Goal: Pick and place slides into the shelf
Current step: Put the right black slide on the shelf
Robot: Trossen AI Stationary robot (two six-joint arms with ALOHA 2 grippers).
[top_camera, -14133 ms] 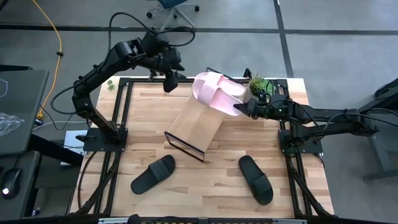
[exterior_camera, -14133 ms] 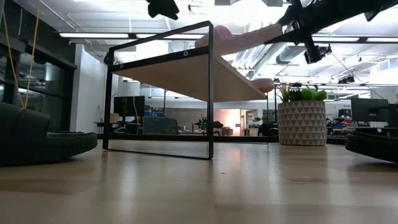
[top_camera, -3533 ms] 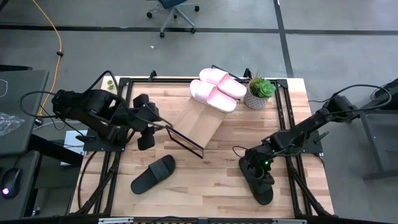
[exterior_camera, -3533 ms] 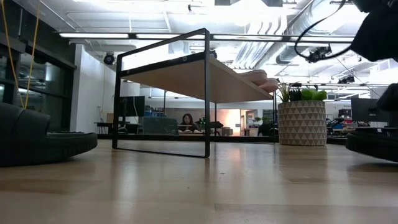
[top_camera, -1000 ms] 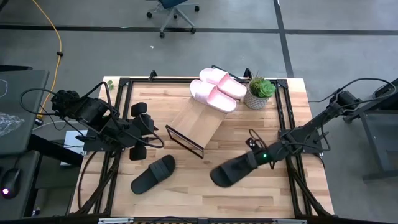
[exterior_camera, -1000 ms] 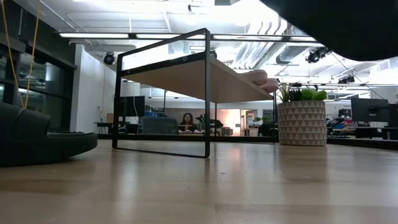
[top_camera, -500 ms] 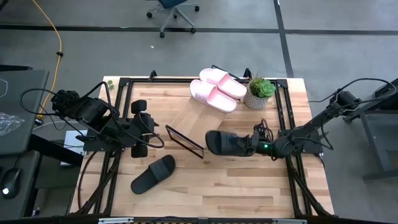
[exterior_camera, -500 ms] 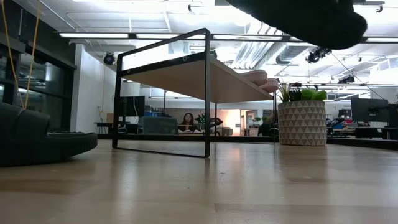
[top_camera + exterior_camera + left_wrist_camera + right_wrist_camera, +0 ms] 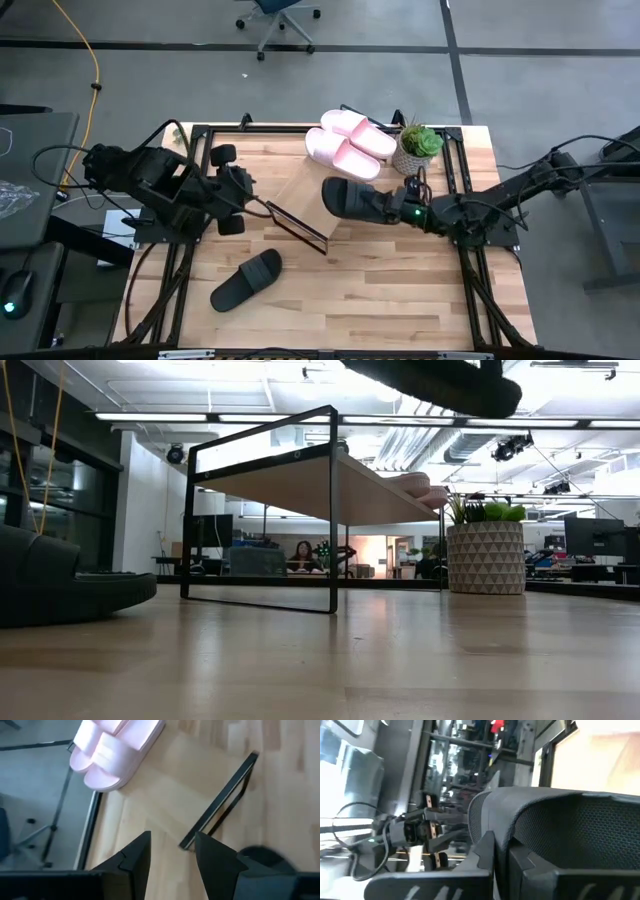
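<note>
Two pale pink slides (image 9: 348, 144) sat on the slanted wooden shelf (image 9: 312, 197); the right gripper (image 9: 404, 211), pinching a matte black slide (image 9: 358, 199), carried it over; the second black slide (image 9: 246, 279) remained; the left gripper (image 9: 236, 187) waited, fingers spread.

My overhead camera looks straight down on the whole tabletop (image 9: 350, 290); the low one looks level across it; both share the shelf (image 9: 300, 485).
</note>
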